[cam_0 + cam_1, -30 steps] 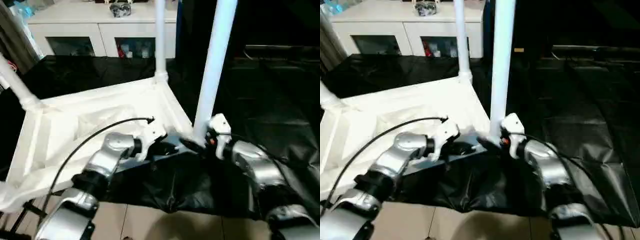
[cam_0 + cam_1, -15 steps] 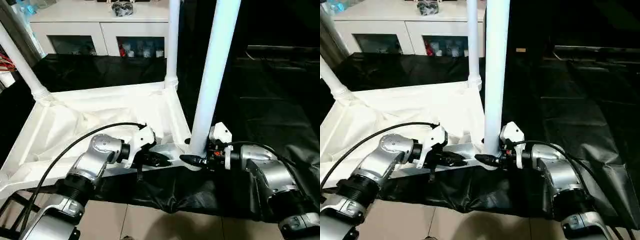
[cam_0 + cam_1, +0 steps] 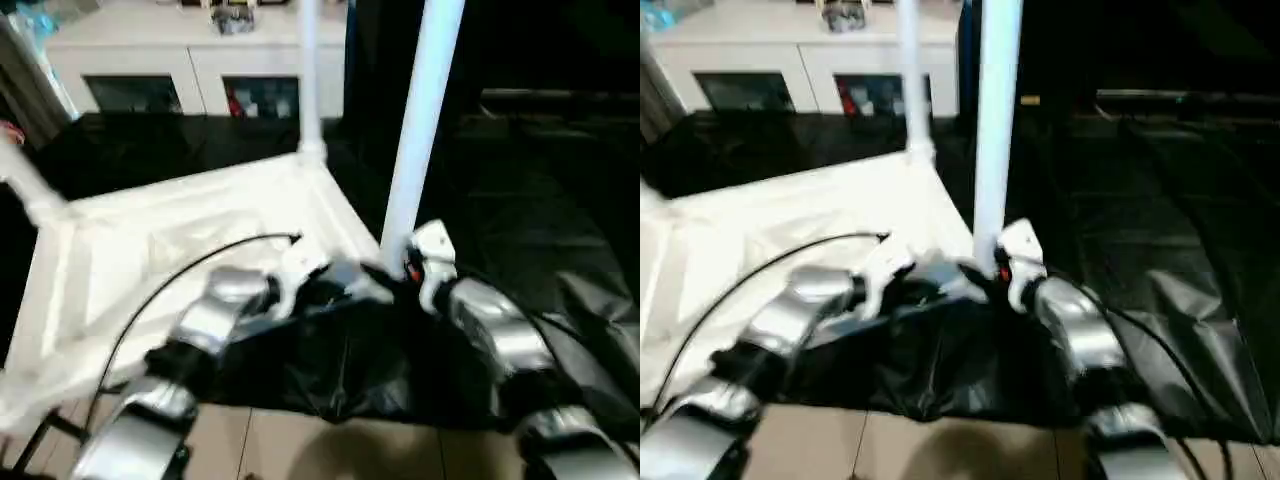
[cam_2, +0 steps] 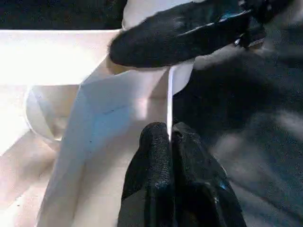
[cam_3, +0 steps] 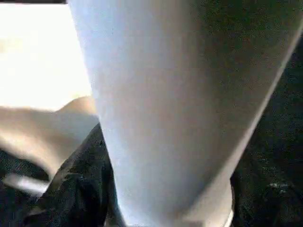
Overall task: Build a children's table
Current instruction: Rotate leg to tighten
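The tabletop [image 3: 190, 240] lies underside-up on the black-draped table [image 3: 560, 200], legs standing in its sockets. My left gripper [image 4: 169, 137] is pinched on its thin near rim to steady it. My right gripper [image 3: 395, 268] wraps the near leg [image 3: 415, 130] at its base, apparently seating it.

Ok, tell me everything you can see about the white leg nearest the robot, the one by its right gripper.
The near leg is a long, smooth white tube, plastic by its look, standing nearly upright and running out of the picture's top. Its foot sits at the near right corner of the upside-down tabletop, which lies on the black-draped table. The right gripper is at its base, one finger across the tube in the left wrist view. The left gripper is shut on the tabletop's thin rim beside it.
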